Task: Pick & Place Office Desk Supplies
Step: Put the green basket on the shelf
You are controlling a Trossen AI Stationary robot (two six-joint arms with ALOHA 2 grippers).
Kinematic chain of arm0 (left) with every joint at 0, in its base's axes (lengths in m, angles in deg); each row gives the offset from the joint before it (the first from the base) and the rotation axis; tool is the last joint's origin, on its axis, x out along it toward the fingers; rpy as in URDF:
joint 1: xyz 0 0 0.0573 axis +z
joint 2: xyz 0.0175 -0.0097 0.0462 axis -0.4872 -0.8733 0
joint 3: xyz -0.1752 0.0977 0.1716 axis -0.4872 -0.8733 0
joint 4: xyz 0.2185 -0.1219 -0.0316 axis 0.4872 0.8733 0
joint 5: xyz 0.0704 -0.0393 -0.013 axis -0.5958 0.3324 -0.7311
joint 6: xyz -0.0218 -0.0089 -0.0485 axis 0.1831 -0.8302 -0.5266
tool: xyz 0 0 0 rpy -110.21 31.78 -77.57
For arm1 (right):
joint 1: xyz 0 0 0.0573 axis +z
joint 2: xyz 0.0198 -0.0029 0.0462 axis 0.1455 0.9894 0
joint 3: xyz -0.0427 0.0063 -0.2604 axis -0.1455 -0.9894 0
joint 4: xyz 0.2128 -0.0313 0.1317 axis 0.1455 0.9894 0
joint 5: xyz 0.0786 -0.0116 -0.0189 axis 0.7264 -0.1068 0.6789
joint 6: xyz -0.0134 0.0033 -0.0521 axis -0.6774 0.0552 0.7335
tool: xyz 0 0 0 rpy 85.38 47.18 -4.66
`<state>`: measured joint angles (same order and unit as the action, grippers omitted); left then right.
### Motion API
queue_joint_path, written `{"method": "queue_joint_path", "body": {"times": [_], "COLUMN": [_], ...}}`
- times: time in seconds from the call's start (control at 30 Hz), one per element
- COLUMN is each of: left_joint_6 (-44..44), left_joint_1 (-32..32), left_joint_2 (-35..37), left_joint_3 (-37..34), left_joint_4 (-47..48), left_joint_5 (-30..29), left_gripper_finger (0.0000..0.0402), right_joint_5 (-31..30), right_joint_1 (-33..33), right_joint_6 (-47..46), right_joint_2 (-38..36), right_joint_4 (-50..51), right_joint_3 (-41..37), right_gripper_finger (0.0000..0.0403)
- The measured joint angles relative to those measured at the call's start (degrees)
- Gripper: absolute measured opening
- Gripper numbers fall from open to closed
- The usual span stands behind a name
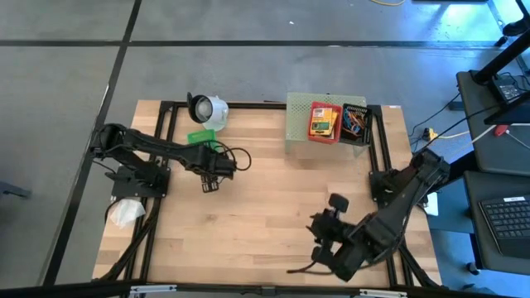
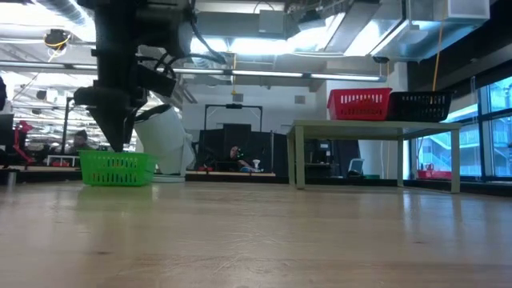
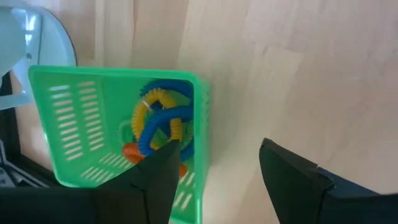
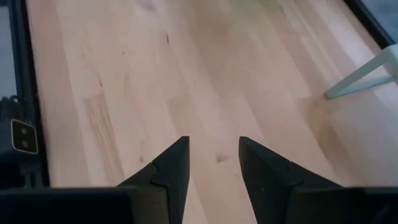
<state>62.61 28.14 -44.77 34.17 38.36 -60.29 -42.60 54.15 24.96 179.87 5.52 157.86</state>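
A green slotted basket (image 3: 118,118) stands on the table at the far left and holds coiled loops (image 3: 163,121) in blue, yellow and orange. My left gripper (image 3: 214,177) hangs open just above the basket's near rim, one finger over the basket and the other over bare wood; it also shows in the high view (image 1: 211,170). On the pale green shelf (image 1: 298,124) a red basket (image 1: 323,122) holds yellow-and-green crayon boxes, and a black basket (image 1: 356,122) holds coloured bands. My right gripper (image 4: 213,165) is open over bare wood near the table's front right (image 1: 325,236).
A white round object (image 1: 207,109) stands just beyond the green basket. A shelf leg (image 4: 360,78) rises ahead of the right gripper. Black frame rails (image 1: 166,132) run along the table's left and right sides. Bare wood (image 1: 273,199) fills the table's middle.
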Motion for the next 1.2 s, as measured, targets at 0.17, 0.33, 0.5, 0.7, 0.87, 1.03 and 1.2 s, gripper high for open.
{"method": "queue_joint_path", "body": {"times": [0.17,0.33,0.5,0.7,0.87,1.03,1.2], "left_joint_6": [2.46,5.76,8.48,9.37,9.72,9.79,10.23], "left_joint_1": [3.77,7.01,8.96,10.58,11.38,11.36,11.24], "left_joint_2": [0.0,0.0,0.02,0.02,-1.03,-4.14,-7.48], "left_joint_3": [0.0,0.0,-1.69,-5.09,-7.59,-7.91,-7.6], "left_joint_4": [-0.24,-1.15,-4.84,-9.11,-12.54,-12.91,-13.18], "left_joint_5": [0.05,2.76,4.05,4.11,5.34,4.06,4.3], "left_gripper_finger": [0.022,0.0237,0.0239,0.0239,0.0238,0.0218,0.0174], "right_joint_5": [-1.29,-3.47,-7.0,-8.59,-8.9,-10.08,-10.1], "right_joint_1": [1.24,2.95,4.94,5.81,5.83,5.81,5.81], "right_joint_6": [-2.34,-4.0,-4.87,-4.87,-4.85,-4.39,-3.13], "right_joint_2": [2.96,3.41,3.41,3.43,3.43,3.43,3.45], "right_joint_4": [-0.72,-3.16,-4.77,-5.71,-5.8,-5.83,-6.21], "right_joint_3": [0.0,-0.02,-0.02,-0.02,-0.02,-0.02,-0.02], "right_gripper_finger": [0.0139,0.0139,0.0139,0.0139,0.0139,0.0139,0.0139]}}
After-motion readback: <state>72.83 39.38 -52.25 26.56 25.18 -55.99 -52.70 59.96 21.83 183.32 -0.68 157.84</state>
